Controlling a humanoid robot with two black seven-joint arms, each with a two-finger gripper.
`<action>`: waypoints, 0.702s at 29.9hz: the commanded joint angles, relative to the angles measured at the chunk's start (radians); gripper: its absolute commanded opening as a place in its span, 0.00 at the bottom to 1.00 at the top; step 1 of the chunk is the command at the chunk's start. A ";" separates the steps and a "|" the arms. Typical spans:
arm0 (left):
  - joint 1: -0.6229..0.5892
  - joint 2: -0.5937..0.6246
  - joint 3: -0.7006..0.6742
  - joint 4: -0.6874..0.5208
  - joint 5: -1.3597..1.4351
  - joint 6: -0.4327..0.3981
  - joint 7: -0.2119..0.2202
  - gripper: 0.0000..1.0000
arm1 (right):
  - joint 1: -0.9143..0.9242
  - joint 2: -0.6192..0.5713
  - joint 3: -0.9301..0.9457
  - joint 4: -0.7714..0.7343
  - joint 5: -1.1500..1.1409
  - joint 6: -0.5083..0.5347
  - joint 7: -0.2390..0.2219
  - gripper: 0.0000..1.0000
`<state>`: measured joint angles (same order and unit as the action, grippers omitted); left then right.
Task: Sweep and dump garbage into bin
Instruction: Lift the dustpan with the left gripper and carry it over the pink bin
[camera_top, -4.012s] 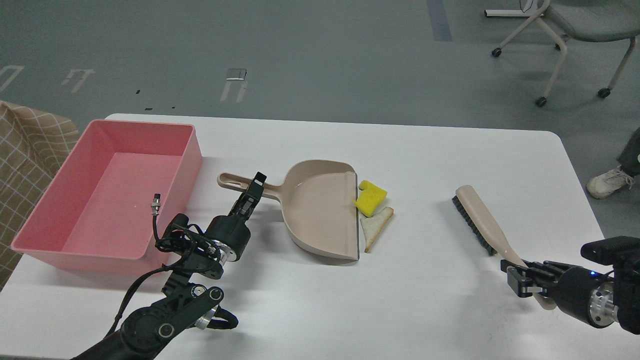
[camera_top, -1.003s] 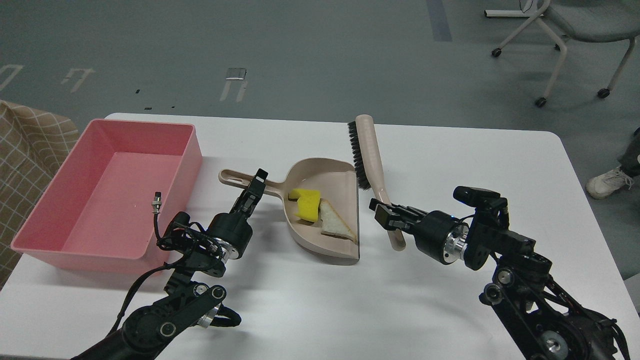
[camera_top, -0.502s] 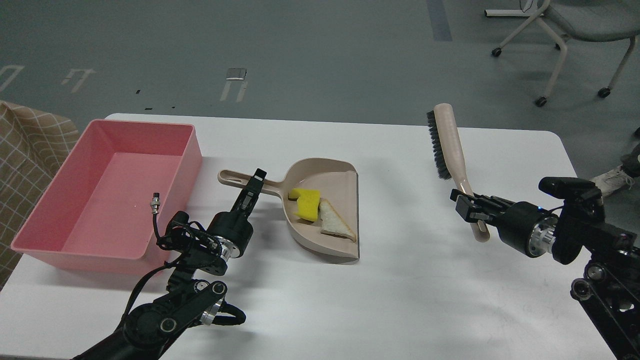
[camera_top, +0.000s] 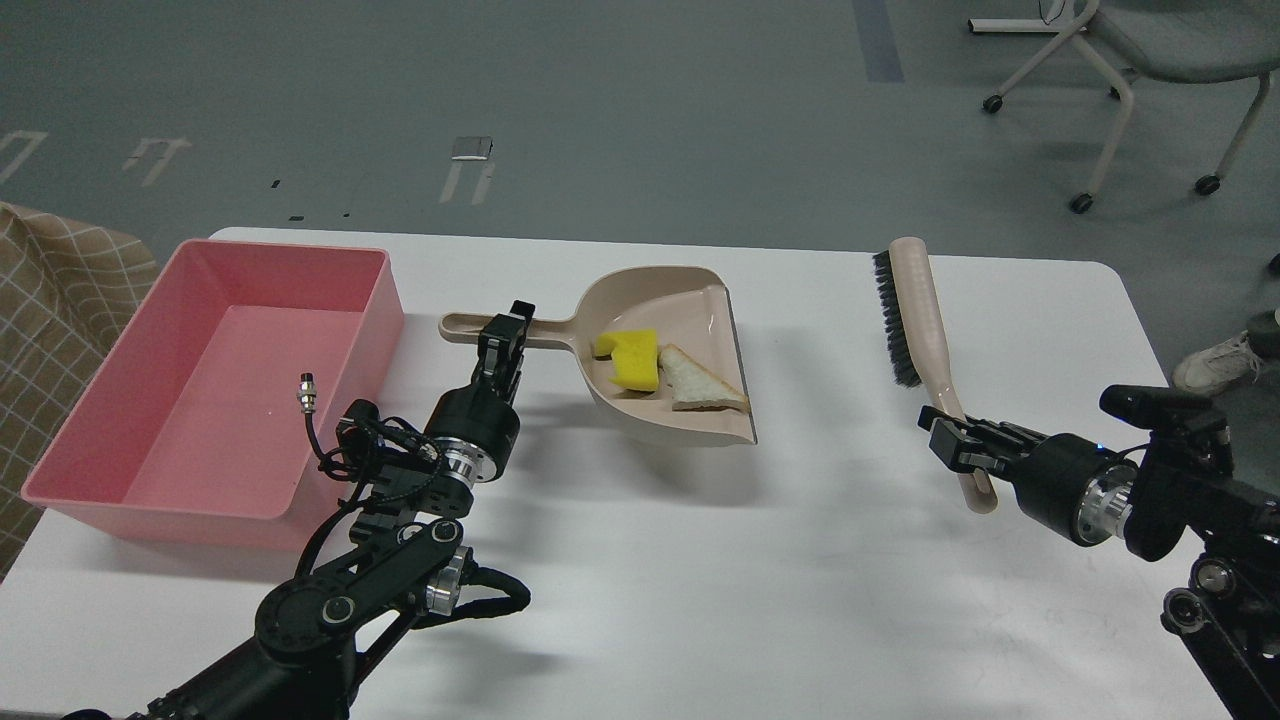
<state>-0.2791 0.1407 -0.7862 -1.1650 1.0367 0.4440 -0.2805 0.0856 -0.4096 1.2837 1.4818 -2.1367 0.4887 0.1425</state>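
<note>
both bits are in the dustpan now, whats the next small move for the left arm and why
Probably carry the dustpan left over the pink bin. The left gripper is clamped on its handle, the pan casts a shadow as if lifted, and the yellow sponge chunk and bread slice lie inside. The bin looks empty.

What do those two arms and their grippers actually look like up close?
Both are matte black, built from rounded jointed segments with silver metal rings at the wrists. The left gripper and right gripper are slim, black, two-fingered. Loose black cables loop around the left arm, one ending in a small silver plug. The right arm shows a tiny blue light and a boxy black module on top.
</note>
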 joint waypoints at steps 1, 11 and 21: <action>-0.009 0.008 -0.033 -0.013 -0.023 -0.002 0.000 0.02 | -0.004 0.000 0.000 0.000 0.000 0.000 0.000 0.18; -0.031 0.102 -0.061 -0.058 -0.078 -0.015 -0.002 0.02 | -0.009 0.002 0.000 0.000 0.000 0.000 -0.001 0.18; -0.058 0.186 -0.084 -0.133 -0.147 -0.033 0.000 0.03 | -0.010 0.011 -0.001 -0.002 -0.003 0.000 -0.001 0.19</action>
<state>-0.3334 0.2875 -0.8644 -1.2609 0.9170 0.4239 -0.2820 0.0747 -0.3996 1.2824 1.4817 -2.1398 0.4887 0.1412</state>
